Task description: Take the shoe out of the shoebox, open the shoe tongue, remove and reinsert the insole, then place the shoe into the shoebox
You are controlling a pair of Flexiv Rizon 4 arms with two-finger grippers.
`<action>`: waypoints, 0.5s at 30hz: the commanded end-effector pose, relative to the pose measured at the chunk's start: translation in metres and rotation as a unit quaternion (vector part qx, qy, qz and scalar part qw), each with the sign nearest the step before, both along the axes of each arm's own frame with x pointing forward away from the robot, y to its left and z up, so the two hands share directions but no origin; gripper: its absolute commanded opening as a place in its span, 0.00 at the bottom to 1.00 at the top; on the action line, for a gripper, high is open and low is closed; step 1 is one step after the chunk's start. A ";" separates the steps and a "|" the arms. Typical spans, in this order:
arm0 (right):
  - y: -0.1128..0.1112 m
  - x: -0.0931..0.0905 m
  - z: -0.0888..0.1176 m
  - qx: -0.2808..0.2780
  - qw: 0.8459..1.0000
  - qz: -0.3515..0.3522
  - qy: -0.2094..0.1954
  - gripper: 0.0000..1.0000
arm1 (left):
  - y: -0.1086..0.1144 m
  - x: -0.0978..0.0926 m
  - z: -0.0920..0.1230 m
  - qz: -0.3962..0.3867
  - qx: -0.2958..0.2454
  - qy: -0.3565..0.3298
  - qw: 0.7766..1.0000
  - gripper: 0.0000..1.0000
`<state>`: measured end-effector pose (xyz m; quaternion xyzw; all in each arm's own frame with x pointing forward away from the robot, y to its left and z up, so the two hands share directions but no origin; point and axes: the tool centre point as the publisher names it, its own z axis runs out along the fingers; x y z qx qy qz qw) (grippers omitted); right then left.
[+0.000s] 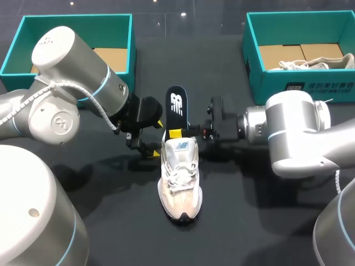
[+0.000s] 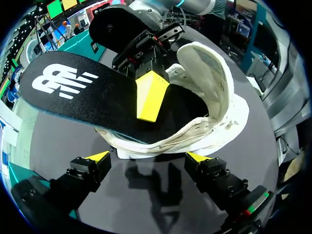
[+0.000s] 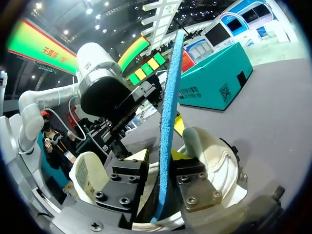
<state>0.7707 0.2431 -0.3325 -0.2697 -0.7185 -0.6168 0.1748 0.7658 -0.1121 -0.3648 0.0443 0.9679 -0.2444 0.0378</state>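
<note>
on the black table (image 1: 260, 221), centred, one white sneaker (image 1: 178, 177) rests on its sole, toe toward the robot. one black insole (image 1: 176, 104) stands half out of its heel opening, clamped from both sides by the right gripper (image 3: 163, 168). left gripper (image 2: 147, 158) sits just beside the heel, fingers spread, gripping nothing. two teal shoeboxes (image 1: 72, 19) (image 1: 299, 83) stand at the far corners; the right one holds a second sneaker (image 1: 316, 64).
</note>
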 end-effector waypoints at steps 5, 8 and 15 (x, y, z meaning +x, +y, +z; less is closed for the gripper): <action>-0.003 0.004 0.013 -0.003 1.000 -0.005 -0.014 0.22 | 0.000 -0.001 0.000 0.001 0.001 -0.001 1.000 1.00; -0.005 0.006 0.017 0.002 1.000 -0.009 -0.020 0.22 | 0.000 -0.001 0.000 0.001 0.001 -0.001 1.000 1.00; -0.006 0.013 0.024 0.019 0.999 -0.023 -0.028 0.21 | 0.000 -0.001 0.000 0.001 0.001 -0.001 1.000 1.00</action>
